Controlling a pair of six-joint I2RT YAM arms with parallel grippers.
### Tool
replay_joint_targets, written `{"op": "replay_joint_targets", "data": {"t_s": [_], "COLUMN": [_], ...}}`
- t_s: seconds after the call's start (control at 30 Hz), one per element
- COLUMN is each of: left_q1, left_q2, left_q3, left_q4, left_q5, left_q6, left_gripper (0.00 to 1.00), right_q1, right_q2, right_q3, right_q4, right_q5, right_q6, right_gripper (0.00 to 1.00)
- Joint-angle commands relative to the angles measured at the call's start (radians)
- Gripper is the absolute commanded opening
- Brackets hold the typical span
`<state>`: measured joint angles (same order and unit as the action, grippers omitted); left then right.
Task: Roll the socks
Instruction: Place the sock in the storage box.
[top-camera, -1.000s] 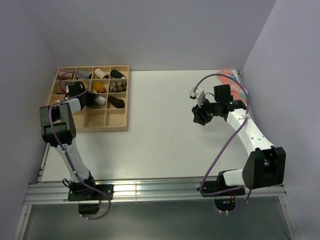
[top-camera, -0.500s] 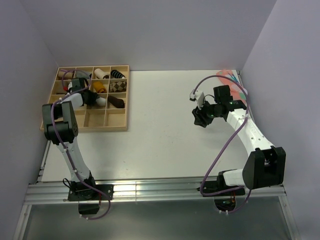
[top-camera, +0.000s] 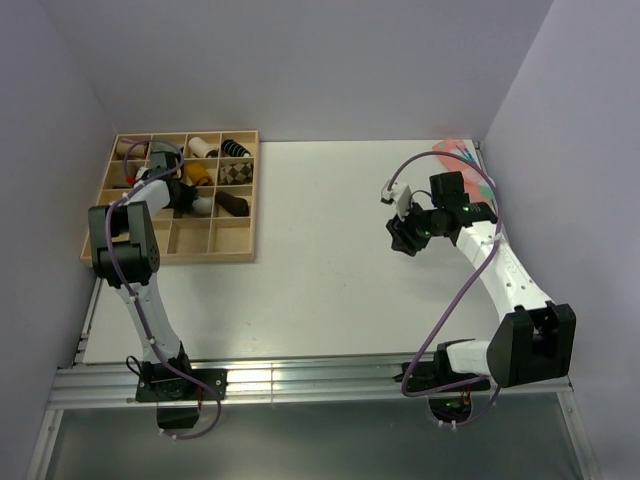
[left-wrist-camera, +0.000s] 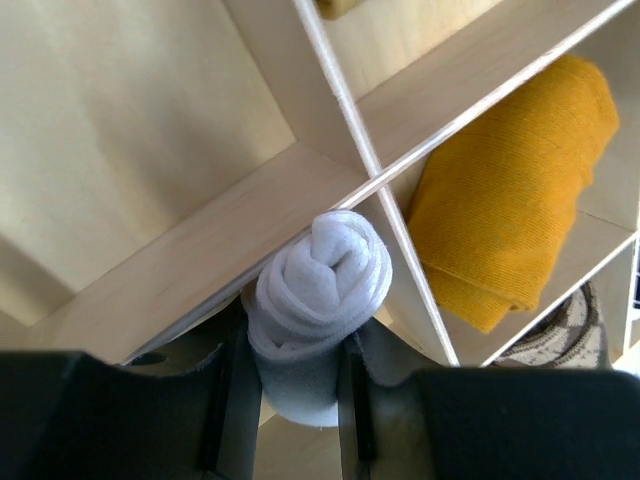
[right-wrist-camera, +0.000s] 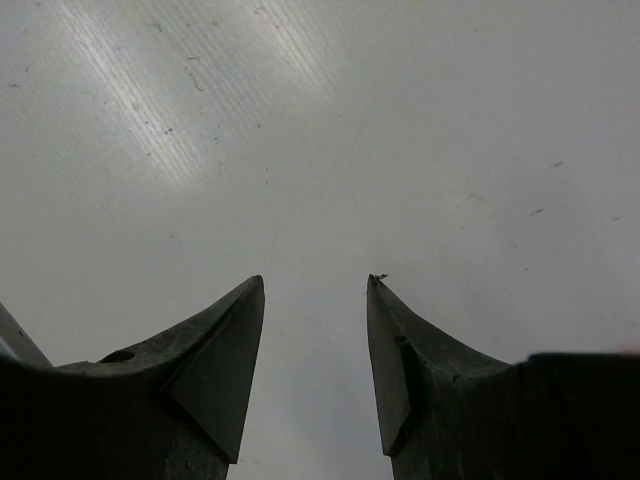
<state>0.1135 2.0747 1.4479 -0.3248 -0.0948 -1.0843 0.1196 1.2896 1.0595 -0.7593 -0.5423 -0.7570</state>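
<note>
The socks (left-wrist-camera: 320, 285) are a small white roll, clamped between my left gripper's (left-wrist-camera: 295, 350) fingers. The roll's coiled end points down at a divider crossing of the wooden tray (left-wrist-camera: 210, 240). From above, the left gripper (top-camera: 185, 197) hangs over the tray's middle row, the white socks (top-camera: 203, 203) sticking out to its right. My right gripper (top-camera: 403, 238) hovers over the bare table on the right side. In the right wrist view, the right gripper (right-wrist-camera: 315, 285) is open with only the table surface between its fingertips.
The compartmented wooden tray (top-camera: 215, 255) sits at the back left and holds a mustard roll (left-wrist-camera: 510, 200), a checkered roll (left-wrist-camera: 560, 335), a brown roll (top-camera: 232, 206) and others. A coral-pink cloth (top-camera: 455, 152) lies at the back right corner.
My left wrist has moved a little toward the back of the tray, still carrying the white roll. The right arm has shifted slightly toward the front.
</note>
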Motion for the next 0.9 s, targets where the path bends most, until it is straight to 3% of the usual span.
{"op": "replay_joint_targets", "data": {"t_s": [0.0,0.27,0.7,0.73,0.87], "left_q1": [0.003,-0.005,-0.018,-0.021,-0.023], "left_q2": [0.016,-0.004,-0.067,-0.071,-0.082], "left_q3": [0.008,0.029,0.052,0.054,0.077], "left_q4": [-0.235,-0.269,-0.252,-0.252,-0.256], "left_q5": [-0.121,-0.172,-0.166,-0.171,-0.169], "left_q6": [-0.002,-0.009,0.027,0.027,0.027], "left_gripper": [0.29,0.42,0.53,0.63,0.65], "right_q1": [-0.006,-0.006,-0.006,-0.006,-0.006], "right_q2": [-0.038,-0.049,-0.055,-0.052,-0.047], "right_q3": [0.002,0.002,0.008,0.01,0.008], "right_q4": [-0.02,-0.035,-0.044,-0.044,-0.038], "right_q5": [0.004,0.013,0.024,0.024,0.024], "right_q6": [-0.015,-0.021,-0.03,-0.03,-0.03], "right_gripper": [0.53,0.53,0.53,0.53,0.53]}}
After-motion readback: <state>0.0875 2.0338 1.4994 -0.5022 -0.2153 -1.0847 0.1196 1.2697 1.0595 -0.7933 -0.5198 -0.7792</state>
